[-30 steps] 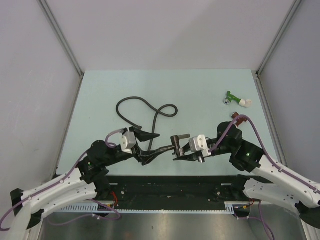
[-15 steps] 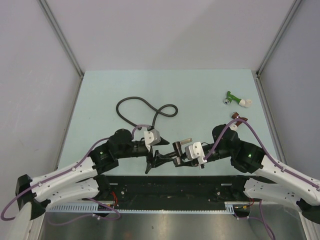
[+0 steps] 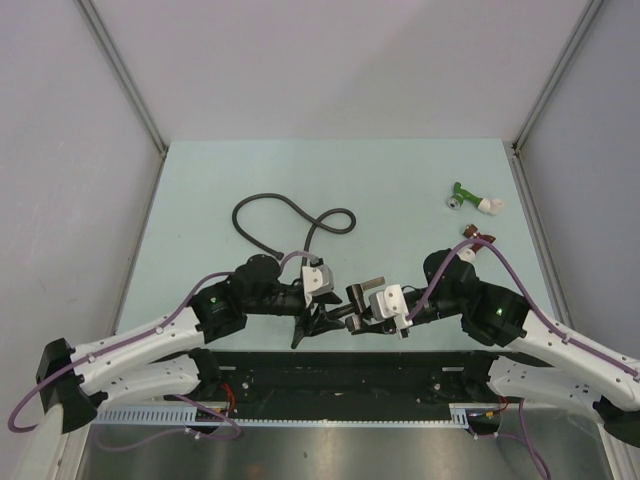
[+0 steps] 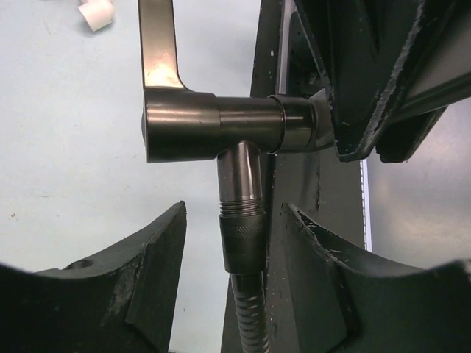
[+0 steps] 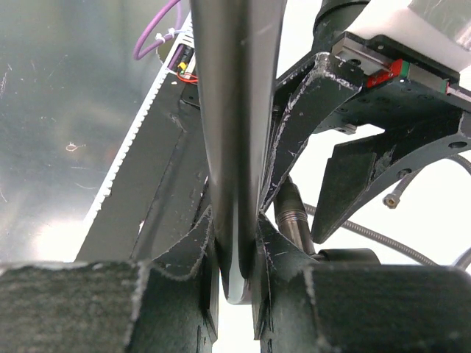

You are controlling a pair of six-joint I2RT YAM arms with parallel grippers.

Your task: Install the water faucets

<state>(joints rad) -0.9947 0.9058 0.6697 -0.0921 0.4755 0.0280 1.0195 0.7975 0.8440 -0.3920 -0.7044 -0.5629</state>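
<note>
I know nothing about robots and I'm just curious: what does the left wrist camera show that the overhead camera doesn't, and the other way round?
Only the left wrist view: the knurled hose collar meeting the faucet at its threaded stub, with the open left gripper and its fingers either side, touching neither. Only the overhead view: the whole table, the looped hose, a green fitting, a dark-red fitting. Both: the faucet, held by the right gripper.

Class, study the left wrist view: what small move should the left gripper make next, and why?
Probably close the left gripper on the hose nut. Its jaws stand open either side of the nut with gaps, the nut sits at the threaded stub of the faucet, and the right gripper clamps the faucet's arm.
</note>
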